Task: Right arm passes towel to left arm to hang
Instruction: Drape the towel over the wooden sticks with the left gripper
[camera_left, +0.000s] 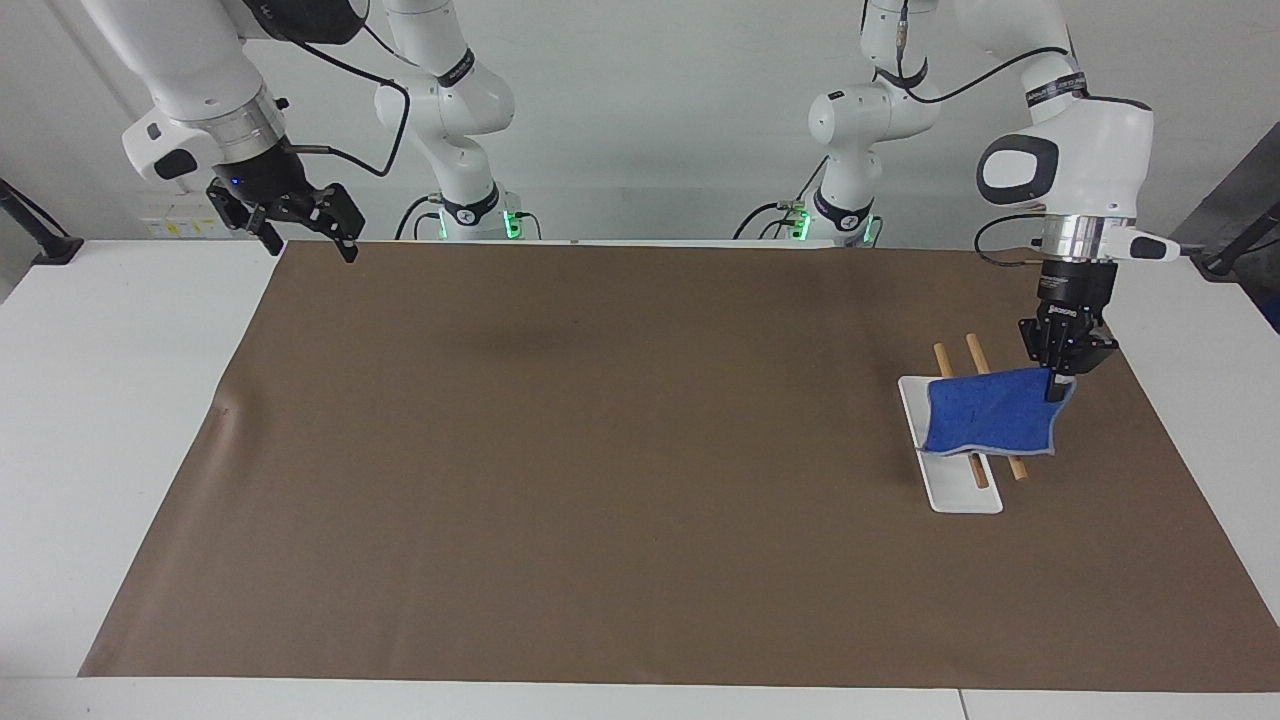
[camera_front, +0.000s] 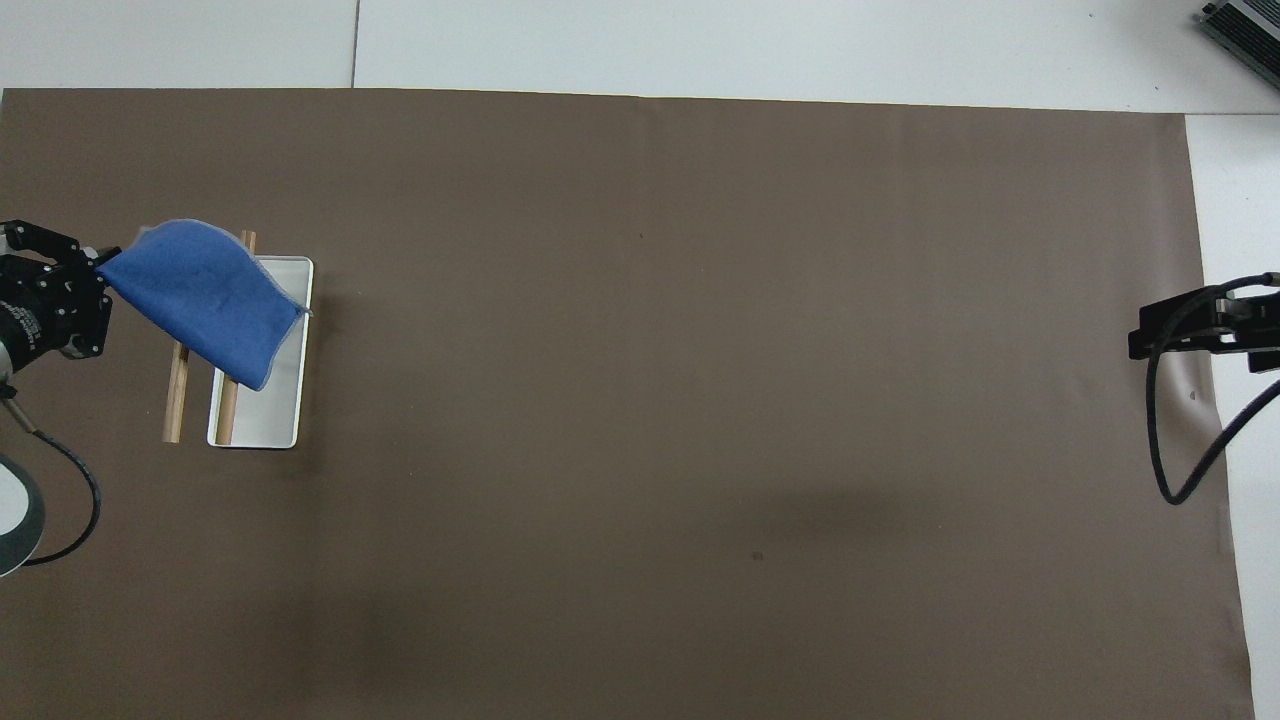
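Only facing view shows left pincer (camera_left: 1056, 388) clamping towel (camera_left: 988, 412) over rack (camera_left: 975, 412).

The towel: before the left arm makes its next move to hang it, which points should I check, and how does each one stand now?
1. Grip: left gripper is shut on one corner of the towel: ok.
2. Towel over the rack's two wooden rods: ok.
3. Towel resting on the rods: cannot tell.
4. Towel spread out, not bunched: ok.
5. Right gripper out of the way, waiting open over the mat's edge at the right arm's end: ok.
6. White base flat on the mat: ok.
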